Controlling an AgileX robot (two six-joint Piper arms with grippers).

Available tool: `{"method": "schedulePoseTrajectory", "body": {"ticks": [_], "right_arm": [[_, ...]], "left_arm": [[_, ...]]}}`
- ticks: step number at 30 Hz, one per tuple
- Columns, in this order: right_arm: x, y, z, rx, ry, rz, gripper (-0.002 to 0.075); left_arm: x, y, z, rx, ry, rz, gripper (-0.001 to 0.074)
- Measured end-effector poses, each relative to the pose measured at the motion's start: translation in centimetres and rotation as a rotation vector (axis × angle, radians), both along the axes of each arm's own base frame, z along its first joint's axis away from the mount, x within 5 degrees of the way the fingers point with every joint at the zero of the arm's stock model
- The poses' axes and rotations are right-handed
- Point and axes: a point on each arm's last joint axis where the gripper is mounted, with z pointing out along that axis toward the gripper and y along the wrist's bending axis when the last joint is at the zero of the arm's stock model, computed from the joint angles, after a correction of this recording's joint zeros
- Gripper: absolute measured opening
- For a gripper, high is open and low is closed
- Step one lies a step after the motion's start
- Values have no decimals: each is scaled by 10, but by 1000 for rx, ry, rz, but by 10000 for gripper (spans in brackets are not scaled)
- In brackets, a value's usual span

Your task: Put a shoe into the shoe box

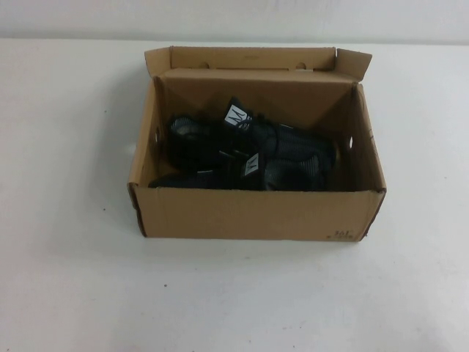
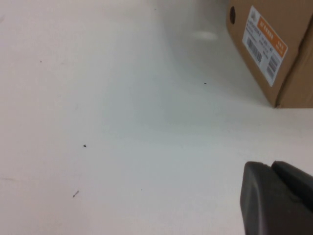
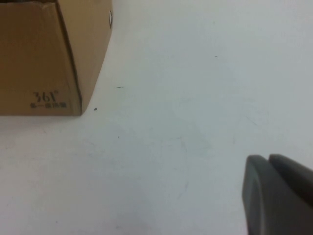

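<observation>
The brown cardboard shoe box stands open in the middle of the table, its flap lid upright at the back. Two black sneakers lie inside it: one shoe toward the back with its white tongue label showing, the other along the front wall. Neither gripper shows in the high view. My left gripper is shut and empty, low over the table to the left of the box. My right gripper is shut and empty, low over the table to the right of the box.
White table all around the box. A white and orange label is on the box's left end wall. Small round holes show in the end walls.
</observation>
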Motion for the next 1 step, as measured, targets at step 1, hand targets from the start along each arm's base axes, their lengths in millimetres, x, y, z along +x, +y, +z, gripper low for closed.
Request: {"method": "schedulePoseTrajectory", "body": {"ticks": [1], "right_arm": [[0, 0, 0, 0, 0, 0, -16]], "left_arm": [[0, 0, 0, 0, 0, 0, -1]]}}
